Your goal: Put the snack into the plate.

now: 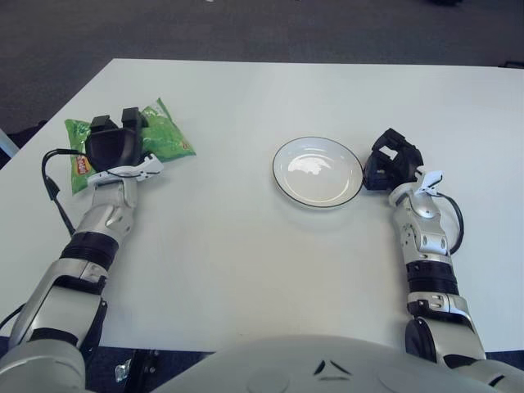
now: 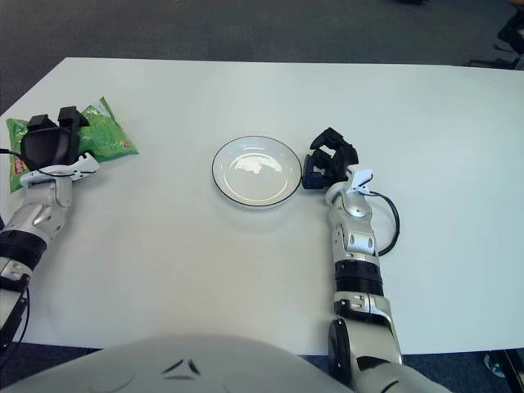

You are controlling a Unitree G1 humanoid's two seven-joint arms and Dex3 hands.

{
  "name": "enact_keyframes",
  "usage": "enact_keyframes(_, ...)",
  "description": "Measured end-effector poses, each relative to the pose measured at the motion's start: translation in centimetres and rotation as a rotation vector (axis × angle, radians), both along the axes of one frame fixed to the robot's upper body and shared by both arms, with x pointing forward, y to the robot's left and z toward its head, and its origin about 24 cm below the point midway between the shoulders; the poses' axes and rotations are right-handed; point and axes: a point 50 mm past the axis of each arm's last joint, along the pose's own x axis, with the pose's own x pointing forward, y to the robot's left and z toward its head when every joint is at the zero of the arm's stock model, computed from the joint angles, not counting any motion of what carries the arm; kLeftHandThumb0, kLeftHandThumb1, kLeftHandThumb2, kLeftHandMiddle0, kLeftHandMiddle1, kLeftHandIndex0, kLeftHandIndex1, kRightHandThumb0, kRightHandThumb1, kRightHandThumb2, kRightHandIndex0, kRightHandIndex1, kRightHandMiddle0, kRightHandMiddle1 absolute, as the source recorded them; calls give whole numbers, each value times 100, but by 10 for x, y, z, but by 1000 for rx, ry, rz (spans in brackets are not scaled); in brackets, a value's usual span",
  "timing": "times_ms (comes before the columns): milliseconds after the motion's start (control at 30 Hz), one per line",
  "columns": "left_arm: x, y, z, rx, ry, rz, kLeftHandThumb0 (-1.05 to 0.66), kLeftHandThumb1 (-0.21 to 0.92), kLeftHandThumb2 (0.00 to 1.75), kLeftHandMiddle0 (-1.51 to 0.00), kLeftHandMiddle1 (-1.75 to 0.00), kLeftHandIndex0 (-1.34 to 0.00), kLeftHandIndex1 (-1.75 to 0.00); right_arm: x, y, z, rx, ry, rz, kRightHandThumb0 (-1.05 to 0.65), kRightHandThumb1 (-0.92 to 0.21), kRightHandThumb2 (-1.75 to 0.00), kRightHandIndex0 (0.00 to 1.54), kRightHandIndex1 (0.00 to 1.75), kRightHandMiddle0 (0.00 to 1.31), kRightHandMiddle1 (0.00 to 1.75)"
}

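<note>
Left eye view, with the right eye view showing the same scene from slightly to one side. White desk (image 1: 246, 246) seen from above, its far edge against a dark floor. Near the desk's left side lies a green snack bag (image 1: 168, 139), flat on the surface, with a red-and-white patch visible at its left end. The left hand (image 1: 115, 141) sits on top of the bag's middle portion, dark palm covering it and two fingers (image 1: 131, 117) reaching over the far edge of the packet; fingers are curled around the bag, pinching it against the palm. Whether the bag is raised off the desk or lying on it cannot be told. A black cable loops beside the left forearm.

At the centre-right of the desk stands a round white plate (image 1: 282, 184) with a dark rim, holding nothing; the snack bag is well apart from it, to the left. The right hand (image 1: 391, 162) shows just beside the plate's right edge, fingers curled inward and holding nothing. Contact between this hand and the plate rim cannot be determined.
</note>
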Motion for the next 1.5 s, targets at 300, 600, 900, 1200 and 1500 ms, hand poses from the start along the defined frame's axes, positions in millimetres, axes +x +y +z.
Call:
enact_keyframes(300,1,-29,16,-11,-71,-139,0,-11,175,-97,-161,-71,-175,0,0,0,0,-1,3,-1,6,-175,88,175,69,174)
enact_keyframes(600,-1,-52,33,-44,-127,-255,0,-8,174,-93,-166,-69,-175,1,0,0,-2,1,4,-1,6,-175,88,175,68,174)
enact_keyframes(900,-1,-69,40,-128,-151,-376,0,-8,175,-93,-167,-69,-175,1,0,0,-2,2,4,-1,6,-175,89,175,69,173)
enact_keyframes(1200,4,-84,64,-150,-207,-512,0,-9,175,-94,-165,-69,-175,1,0,0,-3,1,5,-1,7,-175,89,175,70,172)
enact_keyframes(1500,4,-96,73,-148,-230,-563,0,-9,175,-93,-167,-69,-175,1,0,0,-4,1,6,-1,7,-175,89,175,71,170)
